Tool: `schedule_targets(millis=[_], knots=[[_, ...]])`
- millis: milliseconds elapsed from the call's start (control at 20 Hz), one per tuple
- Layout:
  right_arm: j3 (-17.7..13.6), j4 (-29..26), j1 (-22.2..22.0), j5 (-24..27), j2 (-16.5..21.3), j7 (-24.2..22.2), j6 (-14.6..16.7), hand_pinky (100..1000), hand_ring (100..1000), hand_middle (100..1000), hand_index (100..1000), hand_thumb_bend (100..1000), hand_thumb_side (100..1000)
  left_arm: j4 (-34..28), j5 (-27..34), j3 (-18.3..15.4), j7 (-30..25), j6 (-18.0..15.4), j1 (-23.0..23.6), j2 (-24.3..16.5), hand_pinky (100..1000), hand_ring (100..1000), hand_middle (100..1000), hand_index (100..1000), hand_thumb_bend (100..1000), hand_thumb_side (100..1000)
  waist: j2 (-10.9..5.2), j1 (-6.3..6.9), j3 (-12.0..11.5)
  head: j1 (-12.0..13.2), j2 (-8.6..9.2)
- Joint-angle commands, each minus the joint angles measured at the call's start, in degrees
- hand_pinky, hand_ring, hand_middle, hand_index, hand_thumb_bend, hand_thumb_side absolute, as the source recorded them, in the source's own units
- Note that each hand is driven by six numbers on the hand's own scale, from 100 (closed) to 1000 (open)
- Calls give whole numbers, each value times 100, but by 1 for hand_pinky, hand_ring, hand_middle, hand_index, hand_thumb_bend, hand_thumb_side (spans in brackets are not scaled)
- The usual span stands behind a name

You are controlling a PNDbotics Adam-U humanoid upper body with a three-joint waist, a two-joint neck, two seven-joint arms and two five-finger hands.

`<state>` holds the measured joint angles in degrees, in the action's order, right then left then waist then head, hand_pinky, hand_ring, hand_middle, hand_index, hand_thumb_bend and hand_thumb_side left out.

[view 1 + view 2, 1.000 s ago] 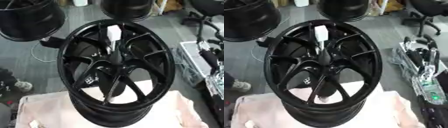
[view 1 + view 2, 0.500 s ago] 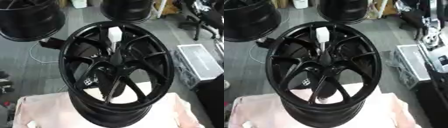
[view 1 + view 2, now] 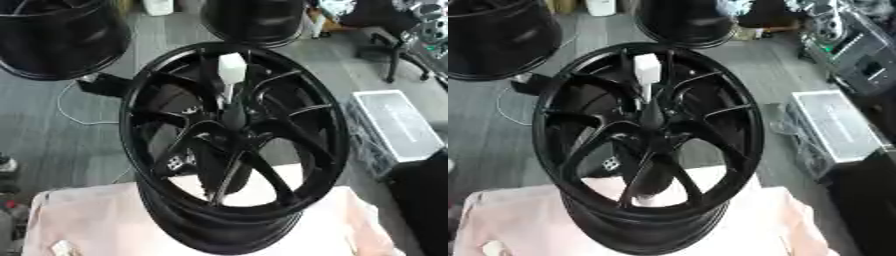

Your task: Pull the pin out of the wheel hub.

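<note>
Only my right hand shows, at the upper right in both eyes' views, and I cannot tell how far open my hands are or whether they have hold of anything.

The biggest thing before me is the black wheel point(image 3: 236, 150), standing on its side with its spoked face tilted up toward me. Its lower rim rests on a pale pink cloth point(image 3: 96, 220) that covers the surface below me. The spokes run out from the hub point(image 3: 234, 120) at the middle, and through the gaps between the lower spokes I can see the pink cloth behind.

On the grey floor point(image 3: 52, 130) beyond are two more black wheels, one point(image 3: 52, 40) at the upper left and one point(image 3: 254, 20) at the top centre. To my right sits a grey box with a flat lid point(image 3: 394, 125), well apart from my wheel. A thin pale cable point(image 3: 66, 107) loops over the floor to my left.

The pin point(image 3: 232, 75) is still in the hub: a slim white stem rising from the centre, topped by a white blocky head that stands out against the upper spokes. Nothing touches it.

A small pale scrap point(image 3: 61, 247) lies on the cloth near the lower left corner.
</note>
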<state>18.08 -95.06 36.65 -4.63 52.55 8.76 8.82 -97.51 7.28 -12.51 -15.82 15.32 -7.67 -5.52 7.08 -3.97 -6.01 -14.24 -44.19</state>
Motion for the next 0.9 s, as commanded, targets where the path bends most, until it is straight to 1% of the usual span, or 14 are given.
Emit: schedule_targets(millis=[50,200,350,450,550,650,850,900], knots=[[375,309,386,-144,-181,-275,16,423,411,761,905,440,300,-74,-41,31,-55,-8,-72,-94,494,561,635,684,323,965,-60,20,-16,-14,7],[812,740,796,-304,-565,-544,-23,420,407,764,913,462,296,-75,-54,24,-75,-15,-77,-93,493,561,635,684,322,966,-51,34,-47,6,7],[1248,1182,1129,-336,-863,-816,-66,421,408,766,915,472,296,-68,-63,9,-82,-20,-69,-88,493,561,635,684,322,966,-42,51,-68,41,7],[1398,1473,1275,-362,-1022,-995,-55,422,408,767,915,488,285,-64,-67,4,-87,-22,-68,-86,494,562,635,684,322,967,-34,57,-81,58,7],[1454,1764,1361,-446,-1164,-1175,-1,424,409,771,916,494,278,-63,-73,12,-105,-23,-79,-84,494,562,635,685,321,967,-21,60,-102,61,7],[1457,2044,1413,-577,-1270,-1347,118,426,411,776,917,499,271,-63,-80,19,-125,-23,-91,-78,494,562,635,685,321,968,-12,63,-123,70,7],[1385,2586,1464,-910,-1430,-1700,454,431,414,780,917,505,255,-59,-95,15,-149,-24,-101,-71,494,562,635,685,320,968,4,67,-158,98,7],[1345,2697,1468,-984,-1460,-1791,544,430,413,779,917,495,237,-58,-98,14,-153,-24,-104,-69,494,562,635,685,320,968,8,68,-162,104,7]])
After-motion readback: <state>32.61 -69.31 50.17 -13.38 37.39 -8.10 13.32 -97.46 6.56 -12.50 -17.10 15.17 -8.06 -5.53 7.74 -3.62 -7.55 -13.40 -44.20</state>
